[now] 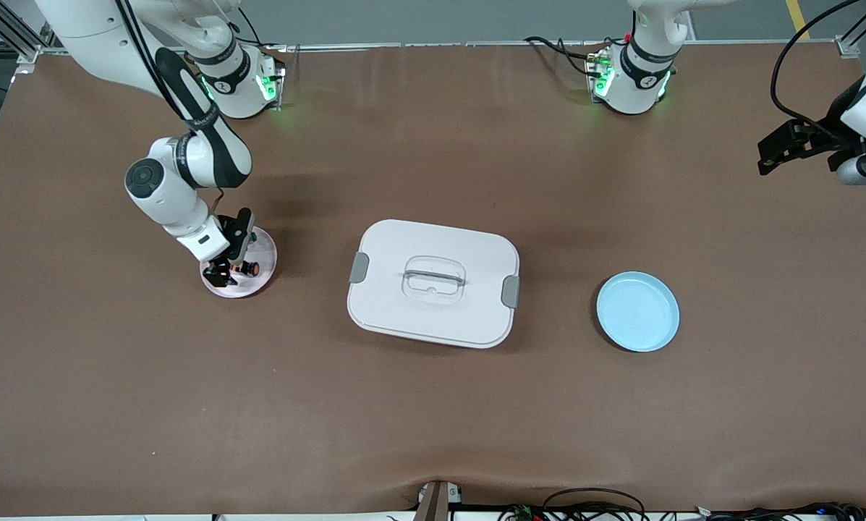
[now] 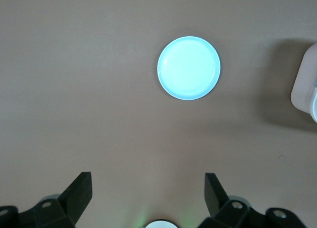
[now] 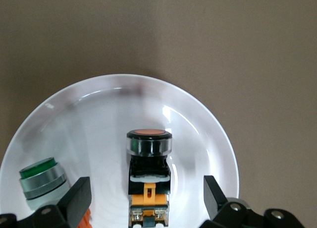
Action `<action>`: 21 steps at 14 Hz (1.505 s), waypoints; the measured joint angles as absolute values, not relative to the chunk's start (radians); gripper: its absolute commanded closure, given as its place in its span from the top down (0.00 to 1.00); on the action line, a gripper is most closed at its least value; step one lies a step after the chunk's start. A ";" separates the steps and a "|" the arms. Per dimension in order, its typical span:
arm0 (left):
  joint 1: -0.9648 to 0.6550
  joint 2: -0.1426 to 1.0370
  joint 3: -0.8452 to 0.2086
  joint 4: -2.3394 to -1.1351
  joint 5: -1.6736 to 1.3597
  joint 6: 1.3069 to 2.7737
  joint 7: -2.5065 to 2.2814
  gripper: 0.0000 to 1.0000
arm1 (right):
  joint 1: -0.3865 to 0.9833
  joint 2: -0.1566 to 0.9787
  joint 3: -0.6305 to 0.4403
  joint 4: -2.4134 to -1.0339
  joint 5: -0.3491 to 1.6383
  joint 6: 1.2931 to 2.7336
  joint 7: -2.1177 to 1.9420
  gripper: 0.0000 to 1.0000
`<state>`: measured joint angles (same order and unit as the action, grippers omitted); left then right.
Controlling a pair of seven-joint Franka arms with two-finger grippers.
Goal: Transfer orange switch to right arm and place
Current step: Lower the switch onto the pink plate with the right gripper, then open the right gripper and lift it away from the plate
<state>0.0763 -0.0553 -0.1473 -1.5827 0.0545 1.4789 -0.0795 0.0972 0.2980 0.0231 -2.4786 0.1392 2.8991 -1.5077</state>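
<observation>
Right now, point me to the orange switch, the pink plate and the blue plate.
orange switch (image 3: 148, 153): right wrist view, clear collar under the cap.
pink plate (image 3: 198, 139): right wrist view, bare inner surface.
blue plate (image 1: 637, 312): front view, centre.

Two robot arms stand at the table: the right arm (image 1: 187, 174) and the left arm (image 1: 863, 137). There are two plates, one pale pink plate (image 1: 262, 253) and one light blue plate (image 1: 637, 312), and one white lidded box (image 1: 433, 283). Two switches lie on the pink plate: one orange switch (image 3: 148, 176) and one green-capped switch (image 3: 42, 182).

Brown table (image 1: 433, 434) (grey floor above)
</observation>
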 measured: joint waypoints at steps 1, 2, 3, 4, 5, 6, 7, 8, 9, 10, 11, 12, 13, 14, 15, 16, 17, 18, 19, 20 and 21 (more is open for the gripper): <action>0.076 -0.055 -0.147 -1.583 0.055 1.479 -0.079 1.00 | 0.097 0.298 0.023 -2.473 0.139 2.884 -1.508 1.00; 0.076 -0.055 -0.147 -1.583 0.055 1.479 -0.079 1.00 | 0.097 0.297 0.023 -2.461 0.140 2.852 -1.508 1.00; 0.076 -0.055 -0.147 -1.583 0.055 1.479 -0.079 1.00 | 0.097 0.293 0.023 -2.439 0.141 2.803 -1.507 1.00; 0.076 -0.055 -0.147 -1.583 0.055 1.479 -0.079 1.00 | 0.095 0.285 0.021 -2.410 0.147 2.742 -1.506 1.00; 0.076 -0.055 -0.147 -1.583 0.055 1.479 -0.079 1.00 | 0.091 0.273 0.018 -2.371 0.156 2.663 -1.506 1.00; 0.076 -0.055 -0.147 -1.583 0.055 1.479 -0.079 1.00 | 0.083 0.260 0.014 -2.332 0.159 2.581 -1.504 1.00; 0.076 -0.055 -0.147 -1.583 0.055 1.479 -0.079 1.00 | 0.066 0.248 0.011 -2.288 0.160 2.490 -1.503 1.00; 0.076 -0.055 -0.147 -1.583 0.055 1.479 -0.079 1.00 | 0.044 0.239 0.008 -2.239 0.160 2.401 -1.503 1.00; 0.076 -0.055 -0.148 -1.583 0.055 1.479 -0.079 1.00 | 0.019 0.234 0.005 -2.189 0.160 2.318 -1.502 1.00; 0.076 -0.055 -0.148 -1.584 0.054 1.480 -0.079 1.00 | -0.005 0.232 0.004 -2.140 0.160 2.241 -1.496 1.00; 0.075 -0.055 -0.150 -1.584 0.054 1.480 -0.079 1.00 | -0.025 0.232 0.002 -2.095 0.160 2.172 -1.482 1.00; 0.075 -0.055 -0.151 -1.584 0.054 1.482 -0.079 1.00 | -0.040 0.231 0.002 -2.054 0.160 2.114 -1.460 1.00; 0.075 -0.055 -0.152 -1.584 0.054 1.485 -0.079 1.00 | -0.047 0.231 0.001 -2.014 0.160 2.059 -1.418 1.00; 0.075 -0.055 -0.152 -1.584 0.053 1.491 -0.079 1.00 | -0.052 0.231 -0.001 -1.969 0.160 1.996 -1.358 1.00; 0.075 -0.055 -0.152 -1.585 0.051 1.494 -0.079 1.00 | -0.059 0.230 -0.002 -1.918 0.158 1.926 -1.292 1.00; 0.075 -0.055 -0.152 -1.586 0.051 1.495 -0.079 1.00 | -0.067 0.230 -0.003 -1.861 0.152 1.853 -1.221 1.00; 0.075 -0.055 -0.152 -1.588 0.051 1.496 -0.079 1.00 | -0.073 0.229 -0.005 -1.804 0.144 1.789 -1.148 1.00; 0.075 -0.055 -0.152 -1.590 0.051 1.496 -0.079 1.00 | -0.077 0.228 -0.006 -1.754 0.130 1.740 -1.073 1.00; 0.075 -0.055 -0.152 -1.593 0.051 1.497 -0.079 1.00 | -0.078 0.227 -0.006 -1.709 0.115 1.697 -0.999 1.00; 0.075 -0.055 -0.153 -1.596 0.051 1.499 -0.079 1.00 | -0.078 0.226 -0.005 -1.670 0.102 1.657 -0.923 1.00; 0.075 -0.055 -0.153 -1.599 0.050 1.501 -0.079 1.00 | -0.078 0.226 -0.003 -1.638 0.096 1.619 -0.844 1.00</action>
